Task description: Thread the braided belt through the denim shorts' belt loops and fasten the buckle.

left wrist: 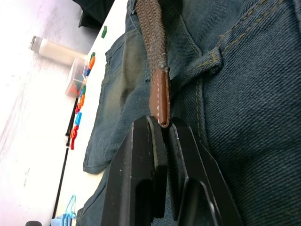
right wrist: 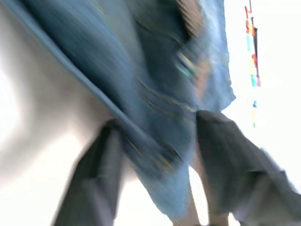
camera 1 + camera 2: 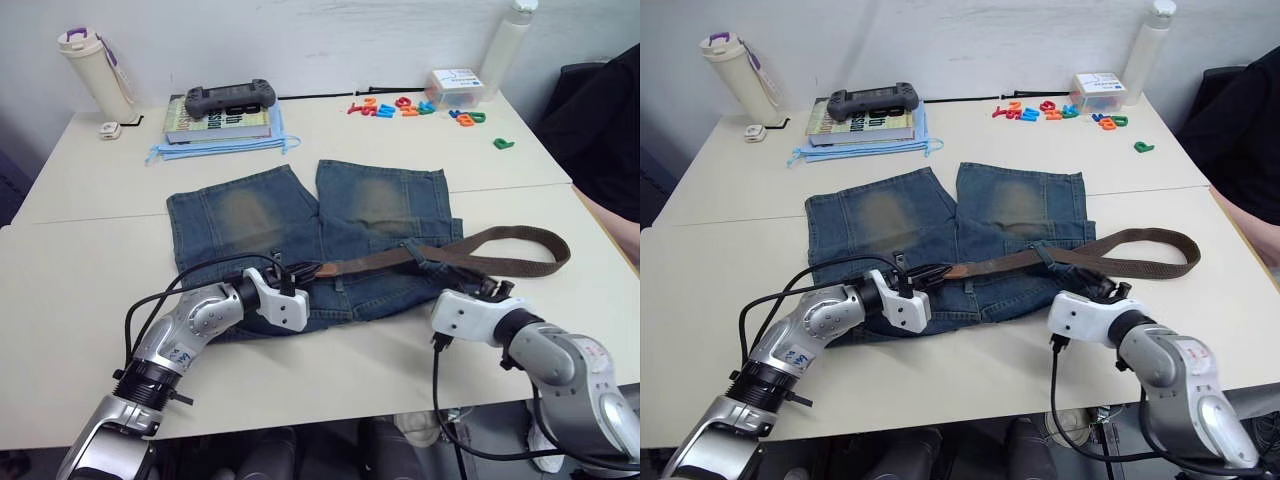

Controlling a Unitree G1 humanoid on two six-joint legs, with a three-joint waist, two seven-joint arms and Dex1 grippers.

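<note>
Table [image 3: 80, 290]: buckle hidden, right wrist blurred.

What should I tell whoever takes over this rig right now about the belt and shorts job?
Left claw: shut on the braided belt at its tan leather tip, over the waistband of the denim shorts.
Right claw: open, straddling the waistband edge at the shorts' right side.
Belt: runs across the waistband from the left claw, then loops out onto the table on the robot's right.
Done: the belt appears to pass under one of the belt loops on the right side.
Left: thread the next loop beside the tip and the rest, then fasten the buckle, which I cannot make out.
</note>
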